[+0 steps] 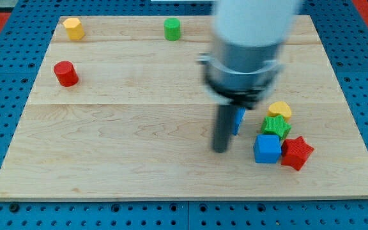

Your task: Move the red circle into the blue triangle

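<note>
While our tip (220, 150), fingerless, sits beside the half-hidden blue triangle (238, 120), well apart from the red circle (65, 73), we risk nudging that triangle when leaving.

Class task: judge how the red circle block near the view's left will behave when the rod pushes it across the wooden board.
The short red cylinder block stands on its flat end, so it probably slides, not rolls. It looks squat, so tipping seems unlikely. Its round side may let it slip off my tip.

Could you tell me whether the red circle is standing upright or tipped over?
Upright: the red circle shows its flat round top, standing alone at the view's left.
</note>
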Robot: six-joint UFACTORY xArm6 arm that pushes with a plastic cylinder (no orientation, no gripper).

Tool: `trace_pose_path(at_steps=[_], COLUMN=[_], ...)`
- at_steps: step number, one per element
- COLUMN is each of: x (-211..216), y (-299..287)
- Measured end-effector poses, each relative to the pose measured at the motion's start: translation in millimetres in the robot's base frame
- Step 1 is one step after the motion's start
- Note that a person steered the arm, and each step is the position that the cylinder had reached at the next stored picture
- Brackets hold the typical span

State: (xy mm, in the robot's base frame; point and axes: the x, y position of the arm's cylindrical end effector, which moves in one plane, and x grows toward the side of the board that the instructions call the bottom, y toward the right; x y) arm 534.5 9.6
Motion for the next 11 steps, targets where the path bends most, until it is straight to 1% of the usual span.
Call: trace_pose_path(at_steps=[1,2,3,4,5,6,7,8,9,10,11], x=[2,-50,-138,-215,-180,-244,-240,-222,-129,-115,-65], y=[-132,-267,-291,-237,-205,-257,-312,-307,-307,-275,-313])
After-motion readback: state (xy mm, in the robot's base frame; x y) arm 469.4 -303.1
